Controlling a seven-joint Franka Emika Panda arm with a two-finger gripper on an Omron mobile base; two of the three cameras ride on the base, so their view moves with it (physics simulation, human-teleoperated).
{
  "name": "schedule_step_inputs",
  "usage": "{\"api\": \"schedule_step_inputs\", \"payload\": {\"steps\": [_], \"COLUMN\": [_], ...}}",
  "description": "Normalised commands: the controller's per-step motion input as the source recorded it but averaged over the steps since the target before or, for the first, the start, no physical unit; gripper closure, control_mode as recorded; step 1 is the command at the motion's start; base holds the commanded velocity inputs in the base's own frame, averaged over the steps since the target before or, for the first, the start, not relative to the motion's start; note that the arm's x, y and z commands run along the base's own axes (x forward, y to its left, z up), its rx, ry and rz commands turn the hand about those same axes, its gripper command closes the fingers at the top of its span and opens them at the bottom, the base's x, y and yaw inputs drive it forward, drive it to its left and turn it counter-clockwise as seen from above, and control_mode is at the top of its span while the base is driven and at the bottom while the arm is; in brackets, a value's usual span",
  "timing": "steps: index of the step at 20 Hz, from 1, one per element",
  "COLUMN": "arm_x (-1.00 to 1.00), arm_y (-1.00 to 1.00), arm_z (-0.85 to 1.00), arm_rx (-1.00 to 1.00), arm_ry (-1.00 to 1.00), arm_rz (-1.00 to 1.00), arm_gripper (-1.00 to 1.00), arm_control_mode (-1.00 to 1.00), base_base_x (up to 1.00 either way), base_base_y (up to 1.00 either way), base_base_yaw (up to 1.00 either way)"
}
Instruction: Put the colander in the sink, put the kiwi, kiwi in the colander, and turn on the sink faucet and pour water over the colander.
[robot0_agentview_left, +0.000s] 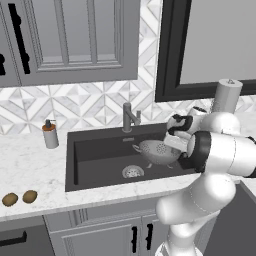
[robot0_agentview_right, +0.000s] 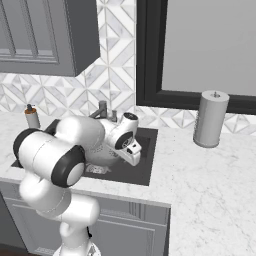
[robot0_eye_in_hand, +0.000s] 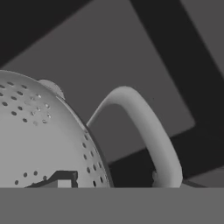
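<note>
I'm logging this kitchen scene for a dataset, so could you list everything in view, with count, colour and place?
colander: one, silver-grey, inside the sink at its right side
sink: one, dark grey, set in the counter
sink faucet: one, grey, behind the sink
kiwis: two, brown, on the counter's front left
soap bottle: one, white with orange collar, left of the sink
paper towel roll: one, grey-white, on the counter right of the sink
counter: one, white marble
gripper: one, white and dark, at the colander's right rim; whether it grips is unclear
</note>
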Motion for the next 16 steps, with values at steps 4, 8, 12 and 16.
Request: {"api": "schedule_step_inputs", "payload": {"steps": [4,8,12,16], "arm_x": [0.23,0.25,0.24,0.26], "arm_y": [0.33,0.18,0.08,0.02], "arm_z": [-0.21,-0.27,-0.34,-0.34], "arm_rx": [0.00,0.00,0.00,0.00], "arm_ry": [0.00,-0.02,-0.06,-0.10], "arm_rz": [0.00,0.00,0.00,0.00], "arm_gripper": [1.00,1.00,1.00,1.00], "arm_control_mode": [-1.00,-1.00,-1.00,-1.00], "base_base_x": [0.00,0.00,0.00,0.00], "base_base_y": [0.00,0.00,0.00,0.00], "base_base_yaw": [0.00,0.00,0.00,0.00]}}
